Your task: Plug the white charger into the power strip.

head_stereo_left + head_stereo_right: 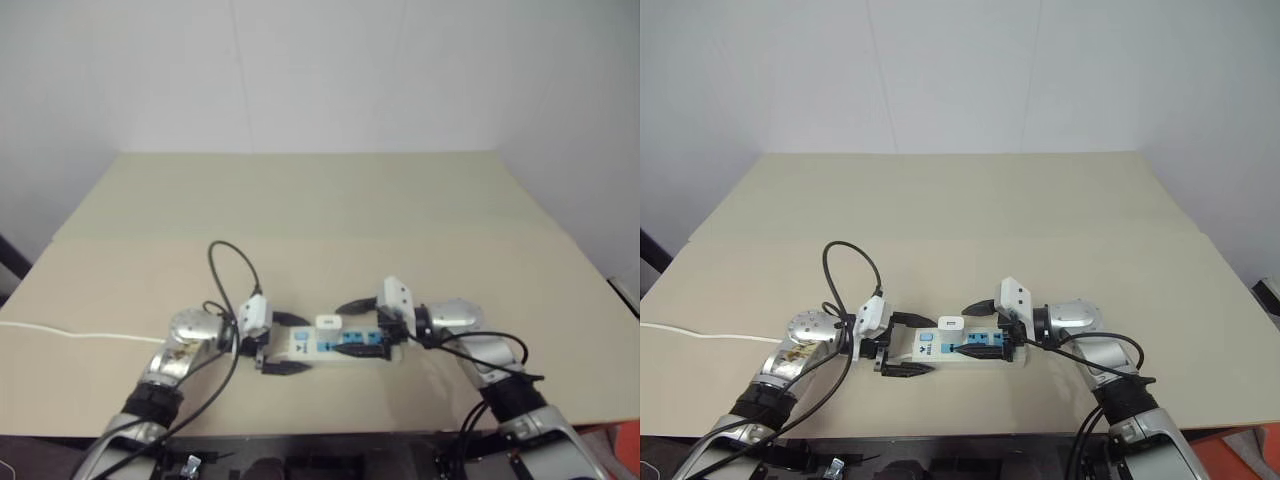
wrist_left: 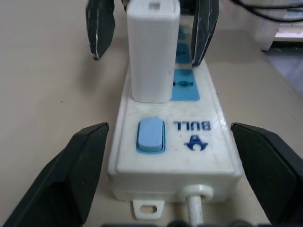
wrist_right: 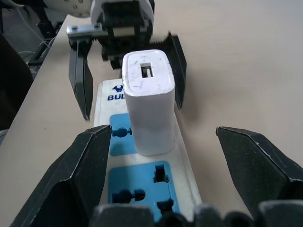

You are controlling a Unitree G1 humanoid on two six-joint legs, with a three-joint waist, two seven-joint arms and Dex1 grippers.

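Note:
The power strip [image 1: 302, 346] lies flat on the tan table near the front edge, with its blue switch [image 2: 150, 135] at the left end. The white charger [image 1: 328, 322] stands upright in the socket beside the switch [image 3: 147, 99]. My left gripper [image 1: 288, 343] is open at the strip's switch end, one finger on each side and clear of it. My right gripper [image 1: 357, 328] is open at the other end, its fingers [image 3: 75, 175] either side of the strip, with the charger standing free between them. Nothing is held.
The strip's thin white cord [image 1: 60, 333] runs left across the table to its edge. A black cable loop [image 1: 235, 262] rises from my left wrist. The tan table [image 1: 320, 200] stretches back to a white wall.

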